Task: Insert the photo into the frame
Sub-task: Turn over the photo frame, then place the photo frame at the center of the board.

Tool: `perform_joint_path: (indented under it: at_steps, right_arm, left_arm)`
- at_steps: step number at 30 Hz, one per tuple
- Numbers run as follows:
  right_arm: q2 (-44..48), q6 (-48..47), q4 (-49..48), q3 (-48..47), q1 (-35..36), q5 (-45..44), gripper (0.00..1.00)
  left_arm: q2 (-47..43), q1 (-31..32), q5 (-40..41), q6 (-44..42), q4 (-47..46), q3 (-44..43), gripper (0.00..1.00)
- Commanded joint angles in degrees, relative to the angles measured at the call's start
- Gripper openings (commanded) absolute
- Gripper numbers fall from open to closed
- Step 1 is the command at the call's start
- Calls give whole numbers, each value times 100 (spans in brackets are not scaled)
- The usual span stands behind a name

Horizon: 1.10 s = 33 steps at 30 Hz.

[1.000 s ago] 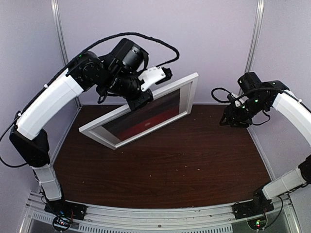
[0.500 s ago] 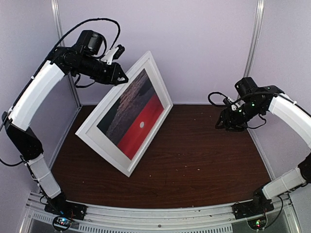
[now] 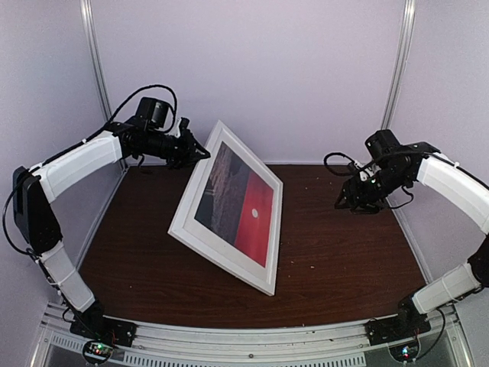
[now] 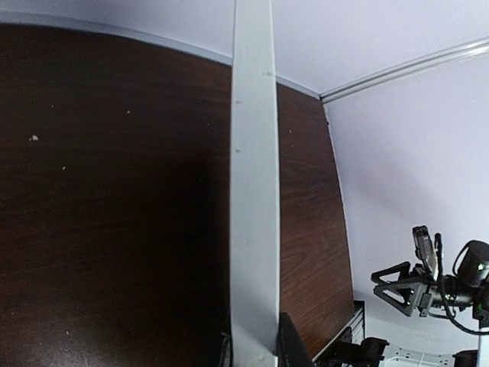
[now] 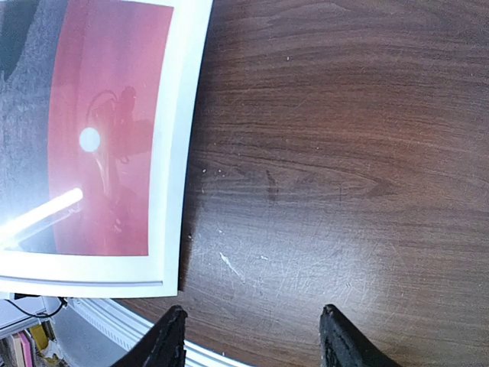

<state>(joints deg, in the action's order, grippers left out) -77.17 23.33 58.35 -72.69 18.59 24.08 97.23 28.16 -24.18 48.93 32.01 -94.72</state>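
Pinching left edge of the frame point(image 3: 218, 251), left pincer point(image 3: 202, 153), right pincer point(image 5: 253, 338) well apart

The frame point(image 3: 220, 256), in the centre of the top view, is plain white. The photo point(image 3: 243, 205) runs from mottled grey-brown at its upper left to bright red at its lower right, with a small white dot. The table point(image 3: 344, 252) is dark brown woodgrain.
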Motion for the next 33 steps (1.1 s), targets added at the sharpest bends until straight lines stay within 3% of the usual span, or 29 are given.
perform_joint_path:
  at_steps: [1,7,22,33]
  right_arm:
    - [-90,66,-209,103,-40,98,60]
    - [-260,100,-382,255,-39,232,59]
    - [-668,299,-1034,658,-14,504,60]
    - [-845,488,-1424,1141,165,493,60]
  left_arm:
    - [-550,-147,-223,869,-2076,437,0]
    - [-388,-219,-455,1170,-2492,1105,0]
    - [-929,55,917,1900,-4104,4370,0]
    - [-542,802,1361,2248,-5146,5650,23]
